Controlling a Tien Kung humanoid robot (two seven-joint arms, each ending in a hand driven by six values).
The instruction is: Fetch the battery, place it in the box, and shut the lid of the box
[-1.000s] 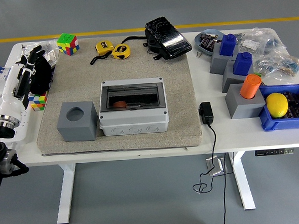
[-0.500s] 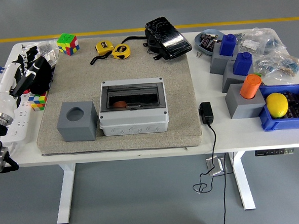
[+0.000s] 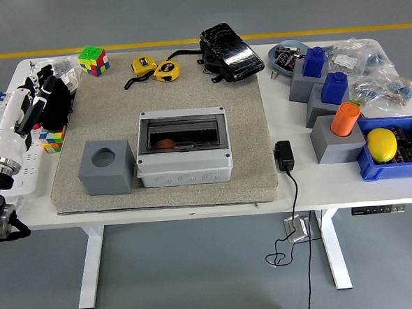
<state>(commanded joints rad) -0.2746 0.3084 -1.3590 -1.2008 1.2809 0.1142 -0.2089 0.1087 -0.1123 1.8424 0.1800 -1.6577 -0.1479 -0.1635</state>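
Observation:
The grey box [image 3: 184, 158] stands in the middle of the beige mat [image 3: 246, 124]. Its dark see-through lid [image 3: 182, 133] lies flat over the opening. Through the lid, at the left side inside the box, I see an orange battery [image 3: 165, 144]. My left hand [image 3: 45, 91] hangs over the table's left end, well left of the box, with its black fingers relaxed and nothing in them. Its white forearm [image 3: 9, 135] runs down to the left edge of the view. My right arm does not show.
A grey cube with a round hole [image 3: 107, 167] sits left of the box. Rubik's cubes [image 3: 93, 60], tape measures [image 3: 157, 69] and a black pouch [image 3: 230, 52] lie at the back. Grey blocks, an orange cylinder [image 3: 345, 118], a blue bin [image 3: 394, 150] and a black adapter [image 3: 284, 155] are at the right.
My left forearm has slid a little toward the left edge, and the hand has shifted slightly left with it. The box, lid and battery have not moved.

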